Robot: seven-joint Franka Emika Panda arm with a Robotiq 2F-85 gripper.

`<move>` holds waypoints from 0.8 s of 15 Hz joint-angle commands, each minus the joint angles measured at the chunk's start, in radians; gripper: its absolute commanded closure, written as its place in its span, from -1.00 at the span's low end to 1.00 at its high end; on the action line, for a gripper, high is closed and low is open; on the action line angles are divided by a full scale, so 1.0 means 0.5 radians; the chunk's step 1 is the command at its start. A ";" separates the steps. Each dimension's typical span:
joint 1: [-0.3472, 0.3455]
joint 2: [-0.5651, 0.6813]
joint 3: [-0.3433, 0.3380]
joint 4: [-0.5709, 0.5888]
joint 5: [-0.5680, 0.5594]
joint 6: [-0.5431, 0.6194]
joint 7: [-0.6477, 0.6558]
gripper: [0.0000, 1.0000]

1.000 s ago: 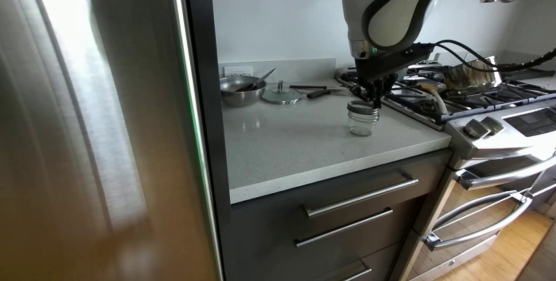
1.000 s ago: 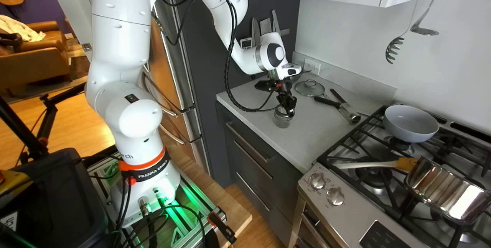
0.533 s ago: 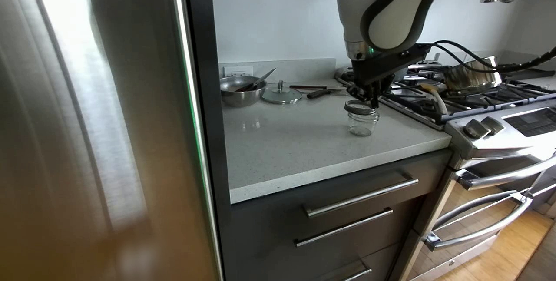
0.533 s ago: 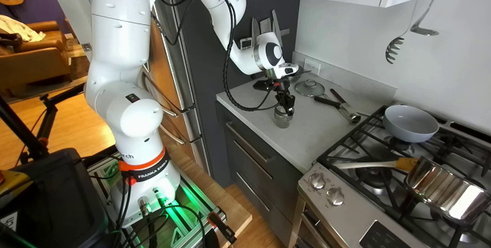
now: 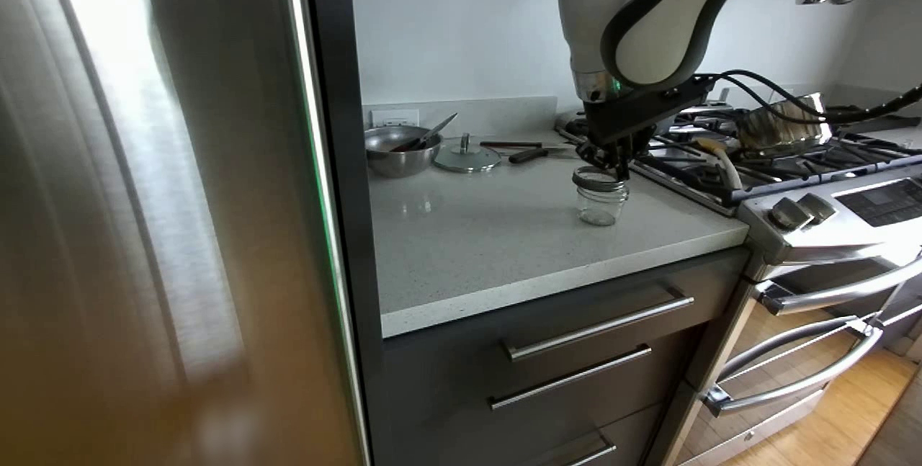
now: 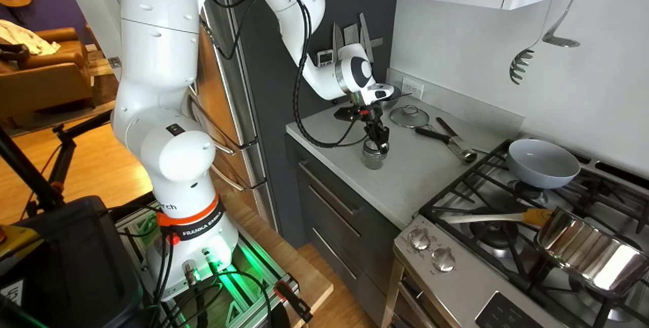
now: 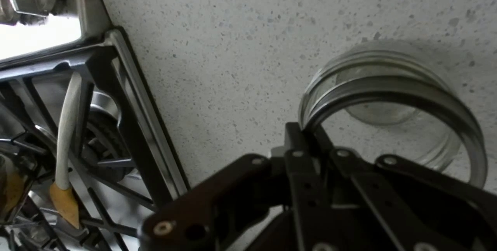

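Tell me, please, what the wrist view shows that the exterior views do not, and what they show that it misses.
Only the wrist view looks down through the open metal ring into the glass jar, with the gripper clearly shut on the ring's edge. Only the exterior views show the white robot arm, the steel bowl and the glass lid. All of them share the jar, the ring, the countertop, the stove and the yellow-headed utensil lying on it.
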State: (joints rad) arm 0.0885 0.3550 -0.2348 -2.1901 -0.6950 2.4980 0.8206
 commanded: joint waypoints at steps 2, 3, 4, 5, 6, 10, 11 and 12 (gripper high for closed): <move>-0.004 -0.047 -0.005 -0.086 -0.096 0.043 0.101 0.96; -0.005 -0.050 -0.005 -0.092 -0.107 0.047 0.113 0.96; -0.007 -0.054 -0.003 -0.098 -0.117 0.048 0.126 0.96; -0.010 -0.056 -0.002 -0.104 -0.129 0.054 0.137 0.96; -0.013 -0.056 0.000 -0.107 -0.136 0.056 0.143 0.96; -0.022 -0.059 0.006 -0.118 -0.161 0.076 0.169 0.96; -0.023 -0.059 0.007 -0.120 -0.165 0.081 0.174 0.96; -0.023 -0.057 0.007 -0.121 -0.169 0.085 0.182 0.96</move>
State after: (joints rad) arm 0.0877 0.3442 -0.2346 -2.2111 -0.7404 2.5035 0.8713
